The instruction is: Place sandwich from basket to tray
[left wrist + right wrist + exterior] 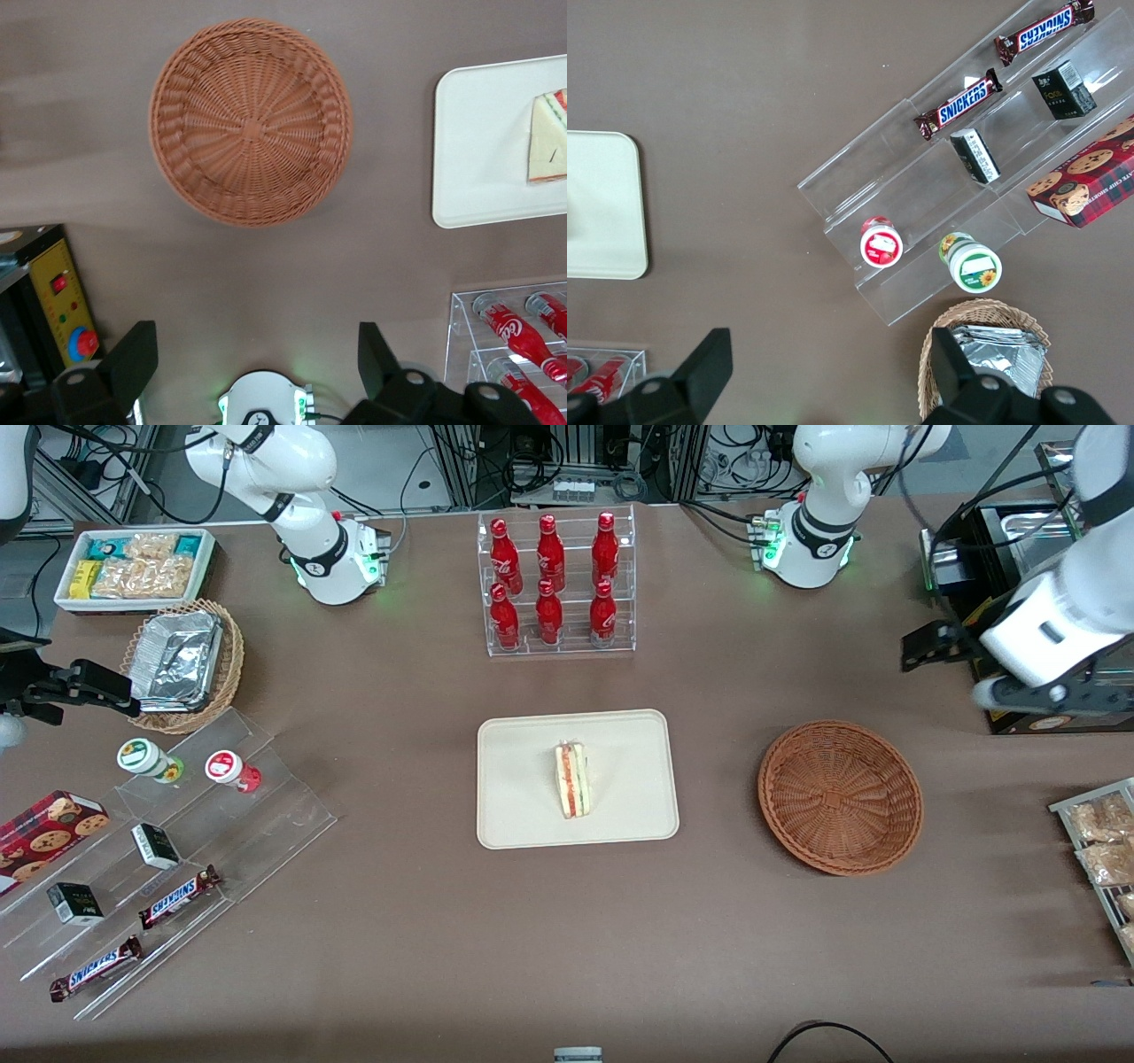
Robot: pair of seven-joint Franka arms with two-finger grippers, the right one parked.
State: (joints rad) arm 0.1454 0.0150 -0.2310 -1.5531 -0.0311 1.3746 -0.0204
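**Sandwich on tray, arm clear: residual risks**

The sandwich point(572, 780) is lying on the cream tray point(514, 815), near the tray's middle in the centre of the front view, cut edge with red and green filling facing up. It is sitting well inside the rim, so sliding off looks unlikely unless the tray gets bumped.

The round wicker basket point(840, 797) is sitting empty, well apart from the tray, toward the working arm's end of the table.

The left gripper point(257, 367) is hanging high above the table near its own base, fingers point(133, 359) spread apart and holding nothing; in the front view it shows at the right edge.

Judged risk: any low sweep of the arm could be catching the basket rim or the rack of red bottles point(554, 584), which is standing farther from the front camera than the tray.
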